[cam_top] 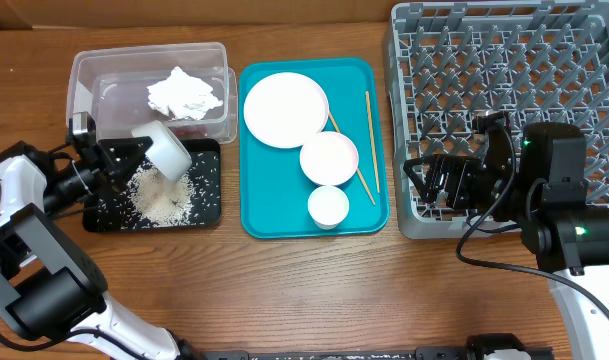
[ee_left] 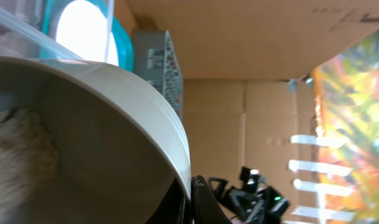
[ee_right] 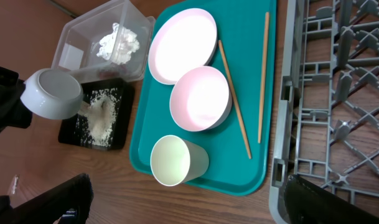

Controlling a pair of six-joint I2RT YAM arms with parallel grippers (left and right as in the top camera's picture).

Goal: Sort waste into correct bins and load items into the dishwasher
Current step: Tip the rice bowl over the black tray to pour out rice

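Left jaws grip a tipped round white bowl (cam_top: 164, 148); right jaws spread, empty. Tipped fast, white rice (cam_top: 164, 200) could bounce off the black tray (cam_top: 209, 160).

a flat teal tray (cam_top: 274, 205) lies near the middle of the brown wooden table (cam_top: 334, 295); plain brown cardboard (ee_left: 270, 43) stands beyond it.

Left arm (cam_top: 14, 185): white shells over black joints, ending in the black left gripper (cam_top: 142, 152), with a small dark block (cam_top: 81, 127) behind the jaws. Right arm (cam_top: 559, 190): black housings behind the black right gripper (cam_top: 416, 185), green lights (cam_top: 581, 232), looping black cables (cam_top: 462, 240), and a white link (cam_top: 584, 310) farthest back.
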